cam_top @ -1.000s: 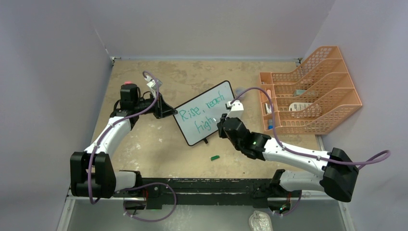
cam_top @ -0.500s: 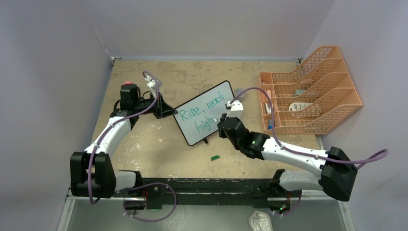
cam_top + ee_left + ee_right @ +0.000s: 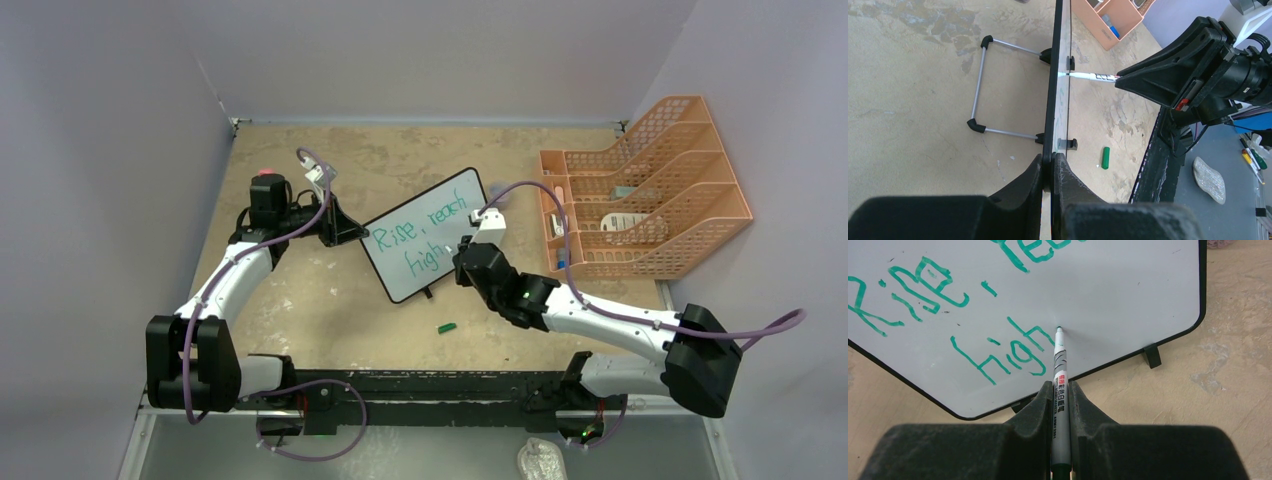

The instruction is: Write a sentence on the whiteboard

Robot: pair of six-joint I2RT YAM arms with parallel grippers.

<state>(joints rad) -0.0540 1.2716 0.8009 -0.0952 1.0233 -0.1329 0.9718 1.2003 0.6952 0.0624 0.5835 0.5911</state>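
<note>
Right hand (image 3: 1061,389) is clamped on a white marker (image 3: 1060,365), tip touching the whiteboard (image 3: 1128,295) just right of "high" in the green sentence (image 3: 998,352), with "Rise, reach" above it. Left hand (image 3: 1052,165) pinches the board's edge; it stands mid-worktop (image 3: 300,300) between both arms. Small green cap (image 3: 447,327) lies near the board's feet.

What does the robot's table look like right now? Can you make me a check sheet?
Surface: tan, mottled table.
Job's things: whiteboard standing; green sentence reads "Rise, reach high"; marker tip on board.
Clutter: green cap on table; orange rack holding small items.
Fingers: left fingers shut on whiteboard edge; right fingers shut on marker.
Cables: purple cables along both arms.
Surroundings: plain grey walls.
</note>
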